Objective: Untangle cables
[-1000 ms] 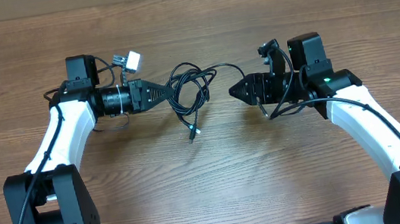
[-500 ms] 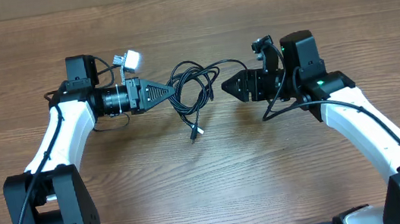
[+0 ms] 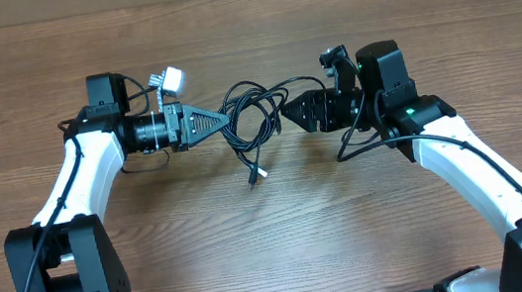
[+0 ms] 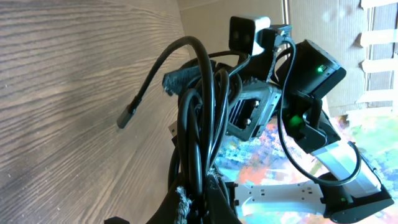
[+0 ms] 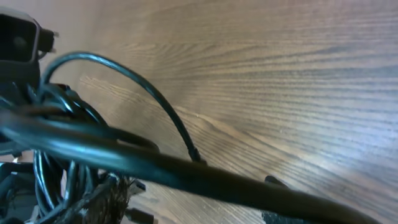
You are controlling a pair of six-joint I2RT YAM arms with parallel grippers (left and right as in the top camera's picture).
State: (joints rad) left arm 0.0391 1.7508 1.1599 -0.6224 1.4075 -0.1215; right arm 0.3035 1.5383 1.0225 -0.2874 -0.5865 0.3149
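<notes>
A bunch of thin black flexible cables (image 3: pixel 247 118) sits at upper centre of the overhead frame, between the two arms, held above a brown wood-grain table (image 3: pixel 352 235). It forms a loose coil of a few overlapping loops. One strand drops toward the lower part of the frame and ends in a small silver-tipped plug (image 3: pixel 257 173) hanging above the table. Another strand arcs from the top of the coil toward the right, passing above the right arm's black pointed tool (image 3: pixel 285 113).

The left arm's black pointed tool (image 3: pixel 225 117) reaches in from the left and is clenched on the left edge of the coil. In the left wrist view its fingers meet at the bottom of the frame with the bundled strands (image 4: pixel 199 118) rising straight out of them. One strand curves off to the upper left there and ends in a dark plug (image 4: pixel 127 116) hanging clear of the wood.

The right tool points left, its tip just beside the right edge of the coil. It is partly open, not clenched. In the right wrist view a thick, blurred strand (image 5: pixel 155 169) crosses the frame close to the lens, and a thinner strand arcs behind it down to a small plug (image 5: pixel 195 155) well above the table surface. A green light (image 3: pixel 408 113) glows on the right arm.
</notes>
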